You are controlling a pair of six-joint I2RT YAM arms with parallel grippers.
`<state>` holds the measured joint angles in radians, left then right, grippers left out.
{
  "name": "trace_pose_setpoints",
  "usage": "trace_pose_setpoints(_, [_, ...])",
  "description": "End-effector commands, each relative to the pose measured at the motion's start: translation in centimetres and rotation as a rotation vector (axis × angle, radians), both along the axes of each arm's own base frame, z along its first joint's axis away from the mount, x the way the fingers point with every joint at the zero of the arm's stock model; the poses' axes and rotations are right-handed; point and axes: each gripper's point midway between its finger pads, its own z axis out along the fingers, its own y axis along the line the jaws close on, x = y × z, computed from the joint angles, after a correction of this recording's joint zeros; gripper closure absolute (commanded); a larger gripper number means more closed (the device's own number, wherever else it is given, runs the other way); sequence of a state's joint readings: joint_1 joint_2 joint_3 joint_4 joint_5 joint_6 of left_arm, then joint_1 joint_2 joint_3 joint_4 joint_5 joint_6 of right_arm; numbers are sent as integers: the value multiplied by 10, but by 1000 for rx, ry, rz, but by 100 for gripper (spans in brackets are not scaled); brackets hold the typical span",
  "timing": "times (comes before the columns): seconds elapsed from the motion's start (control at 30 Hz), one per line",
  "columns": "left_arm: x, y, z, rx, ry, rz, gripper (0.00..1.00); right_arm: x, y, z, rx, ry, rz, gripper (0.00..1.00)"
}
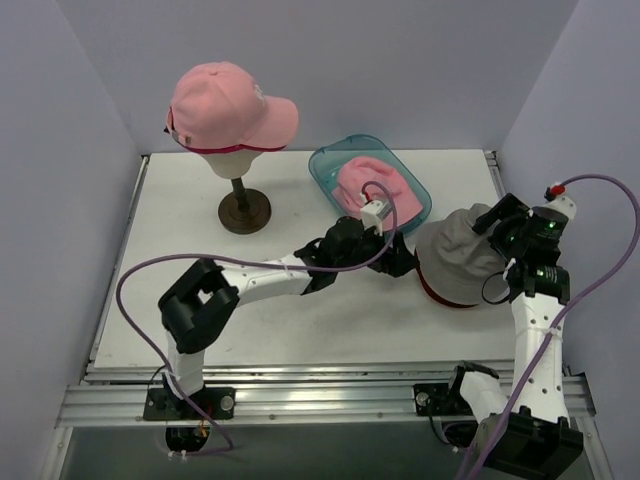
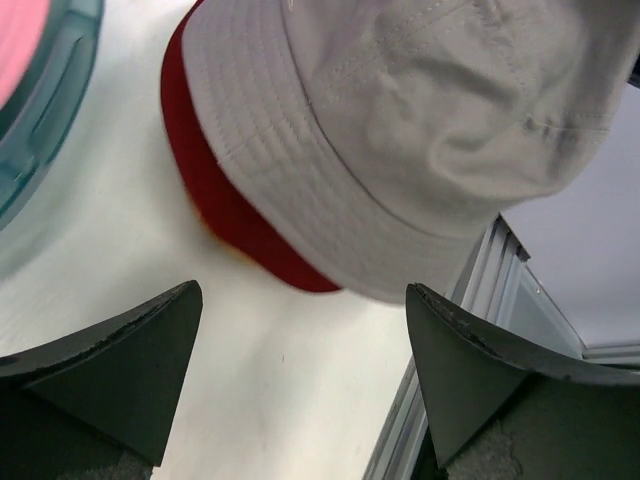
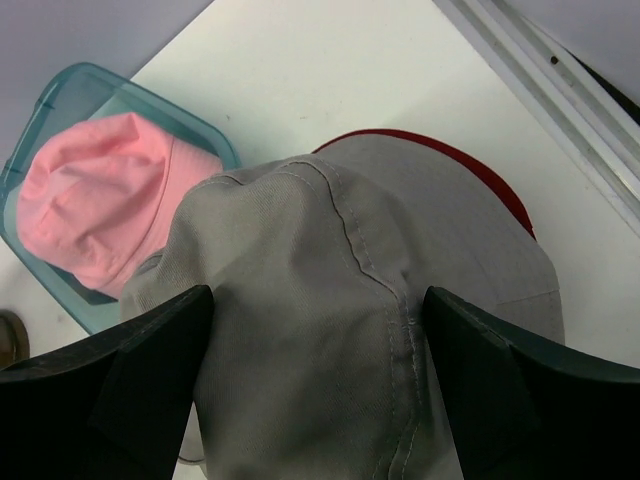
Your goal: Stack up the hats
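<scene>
Left wrist view: my left claw (image 2: 302, 295) stands spread with nothing in it, well above the table (image 2: 280, 400) and aimed at the red brim of the grey hat (image 2: 400, 120), just short of it. I judge it is placed there to slip under that edge or steady it. My right claw (image 3: 318, 293) is also wide, straddling the hat's crown from above; I cannot tell whether it touches the cloth. The hat sits on the table's right side, just beside the tray (image 3: 60, 90), where a pink hat (image 3: 95, 195) lies. Well apart, a pink cap (image 1: 225, 105) rests on the head form (image 1: 235, 160). I'd guess grey gets stacked with those.
</scene>
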<state>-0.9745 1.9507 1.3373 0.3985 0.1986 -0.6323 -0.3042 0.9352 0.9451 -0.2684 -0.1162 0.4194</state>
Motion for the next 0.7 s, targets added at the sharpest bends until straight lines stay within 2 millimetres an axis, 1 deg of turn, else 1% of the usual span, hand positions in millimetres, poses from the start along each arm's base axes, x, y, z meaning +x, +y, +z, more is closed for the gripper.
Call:
trace_pose_setpoints(0.0, [-2, 31, 75, -78, -140, 80, 8, -2, 16, -10, 46, -17, 63, 18])
trace_pose_setpoints(0.03, [-3, 39, 73, -47, -137, 100, 8, -4, 20, -10, 55, -26, 69, 18])
trace_pose_setpoints(0.07, [-4, 50, 93, -63, -165, 128, 8, -6, 22, -12, 62, -23, 75, 18])
trace_pose_setpoints(0.1, [-5, 56, 96, -56, -172, 138, 7, -8, 23, -14, 67, -18, 78, 19])
trace_pose_setpoints(0.13, [-7, 65, 90, -17, -168, 149, 7, -10, 25, -16, 73, -15, 82, 19])
trace_pose_setpoints(0.17, [-8, 75, 104, -27, -186, 178, 7, -12, 26, -17, 77, -6, 83, 19])
trace_pose_setpoints(0.2, [-8, 82, 107, -19, -191, 198, 7, -13, 27, -18, 79, -3, 84, 19])
trace_pose_setpoints(0.23, [-10, 89, 102, 4, -189, 204, 7, -15, 28, -17, 80, -7, 85, 19])
trace_pose_setpoints(0.27, [-11, 99, 114, -8, -206, 227, 7, -16, 30, -18, 89, -4, 94, 19])
trace_pose_setpoints(0.3, [-13, 104, 118, -6, -211, 238, 7, -16, 32, -19, 92, -5, 97, 19])
trace_pose_setpoints(0.33, [-14, 110, 115, 14, -210, 243, 6, -16, 33, -22, 98, 2, 101, 19])
trace_pose_setpoints(0.37, [-17, 118, 124, 3, -220, 251, 6, -16, 32, -25, 100, 7, 100, 19])
trace_pose_setpoints(0.43, [-19, 128, 125, 20, -225, 268, 5, -12, 29, -28, 91, 25, 92, 19])
trace_pose_setpoints(0.47, [-23, 135, 133, 11, -236, 273, 5, -10, 26, -22, 79, 19, 81, 18])
trace_pose_setpoints(0.5, [-24, 139, 135, 14, -243, 277, 5, -10, 20, -19, 57, 20, 59, 18])
trace_pose_setpoints(0.53, [-24, 144, 132, 36, -238, 289, 4, -9, 16, -13, 42, 13, 44, 16])
trace_pose_setpoints(0.57, [-27, 150, 137, 37, -249, 294, 4, -10, 12, -7, 26, 6, 23, 15])
trace_pose_setpoints(0.6, [-27, 155, 139, 54, -267, 297, 4, -10, 4, 8, 0, -24, -12, 14])
trace_pose_setpoints(0.67, [-27, 170, 134, 121, -273, 319, 3, -8, -1, 19, -18, -38, -32, 12])
